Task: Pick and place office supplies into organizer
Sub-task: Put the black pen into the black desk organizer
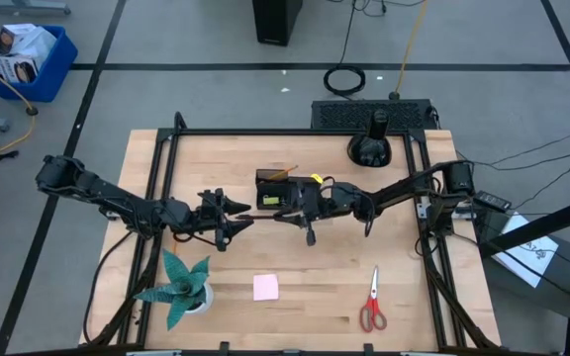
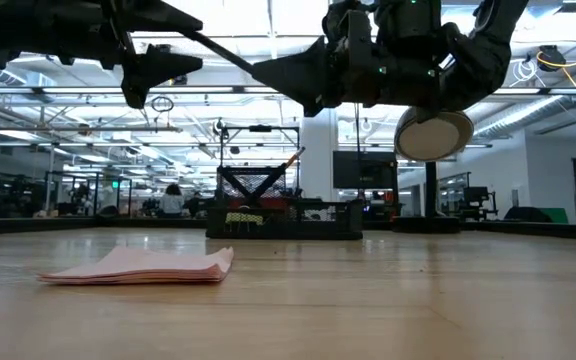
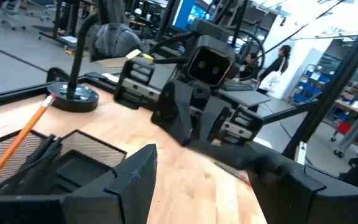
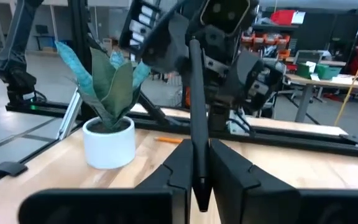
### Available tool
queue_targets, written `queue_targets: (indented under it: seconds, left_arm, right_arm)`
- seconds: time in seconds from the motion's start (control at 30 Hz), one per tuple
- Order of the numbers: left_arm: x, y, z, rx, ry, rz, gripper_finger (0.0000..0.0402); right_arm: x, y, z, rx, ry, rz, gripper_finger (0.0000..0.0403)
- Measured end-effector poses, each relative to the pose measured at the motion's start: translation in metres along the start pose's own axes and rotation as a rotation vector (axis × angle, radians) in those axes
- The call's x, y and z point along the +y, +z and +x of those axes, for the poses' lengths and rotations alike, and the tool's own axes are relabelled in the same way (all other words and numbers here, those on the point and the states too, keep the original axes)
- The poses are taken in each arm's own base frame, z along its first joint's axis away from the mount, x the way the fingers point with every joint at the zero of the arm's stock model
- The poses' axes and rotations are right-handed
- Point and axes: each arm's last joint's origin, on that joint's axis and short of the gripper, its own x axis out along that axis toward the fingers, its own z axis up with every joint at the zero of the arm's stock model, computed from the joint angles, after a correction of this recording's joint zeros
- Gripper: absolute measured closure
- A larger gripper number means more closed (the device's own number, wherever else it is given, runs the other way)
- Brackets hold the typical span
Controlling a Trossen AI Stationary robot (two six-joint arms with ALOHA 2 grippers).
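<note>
Table (image 1: pixel 295 307): wood top, black frame. Left arm comes in from 9 o'clock, right arm from 3 o'clock; both meet near table center. Plant (image 1: pixel 181 287) in a white pot at 7 o'clock. Organizer (image 1: pixel 275 188) sits just past center toward 12 o'clock, with an orange pencil (image 1: pixel 283 173) leaning out of it. Round black domed object (image 1: pixel 369 148) at 1 o'clock. Scissors (image 1: pixel 372 302) with red handles at 5 o'clock, flat on the wood. Pink sticky-note pad (image 1: pixel 265 287) at 6 o'clock, flat, well apart from the organizer. Right gripper (image 4: pixel 199 186) is closed tight on a black pen (image 4: pixel 197 112), held above the table beside the organizer. Left gripper (image 1: pixel 237 213) has its fingers spread, the free end of the pen between them, not yet gripped, facing the right gripper.
</note>
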Motion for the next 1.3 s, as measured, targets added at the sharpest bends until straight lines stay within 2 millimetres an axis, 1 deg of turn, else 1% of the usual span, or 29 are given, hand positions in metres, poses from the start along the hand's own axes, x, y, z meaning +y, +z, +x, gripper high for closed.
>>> queue_targets:
  seconds: [0.17, 0.37, 0.43, 0.53, 0.77, 0.9, 1.03, 1.1, 1.17, 1.3]
  left_arm:
    - [0.001, -0.0004, 0.0, -0.003, 0.025, -0.006, 0.0158]
    - [0.0017, -0.0002, 0.0, -0.013, 0.052, -0.005, 0.0159]
    - [0.0017, -0.0002, 0.0, -0.013, 0.053, -0.007, 0.0164]
    - [0.0017, -0.0001, 0.0, -0.013, 0.052, -0.003, 0.0192]
    - [0.0015, -0.0002, -0.0001, -0.012, 0.047, 0.003, 0.0282]
    - [0.0014, -0.0002, -0.0001, -0.011, 0.045, 0.003, 0.0318]
    - [0.0016, -0.0002, -0.0001, -0.012, 0.049, 0.003, 0.0349]
    - [0.0016, -0.0002, -0.0001, -0.012, 0.05, 0.01, 0.0359]
    - [0.0017, -0.0001, 0.0, -0.013, 0.052, 0.015, 0.0361]
    - [0.0013, 0.0008, 0.0, -0.021, 0.047, 0.014, 0.0344]
  right_arm:
    - [0.0, -0.0003, 0.0, 0.003, 0.0, 0.001, 0.0376]
    - [0.0, -0.0006, 0.0, 0.006, -0.001, 0.021, 0.037]
    - [0.0, -0.0013, 0.0, 0.013, 0.0, 0.023, 0.0372]
    - [0.0, -0.0017, 0.0, 0.017, -0.001, 0.023, 0.0375]
    - [-0.0003, -0.0024, 0.0, 0.024, -0.008, 0.033, 0.0371]
    - [-0.0004, -0.0025, -0.0001, 0.025, -0.01, 0.032, 0.0375]
    - [-0.0004, -0.0027, -0.0001, 0.026, -0.01, 0.033, 0.0369]
    - [-0.0007, -0.0027, -0.0001, 0.026, -0.021, 0.032, 0.0368]
    - [-0.0007, -0.0027, -0.0001, 0.027, -0.025, 0.03, 0.0369]
    - [-0.0007, -0.0026, -0.0001, 0.025, -0.025, 0.026, 0.037]
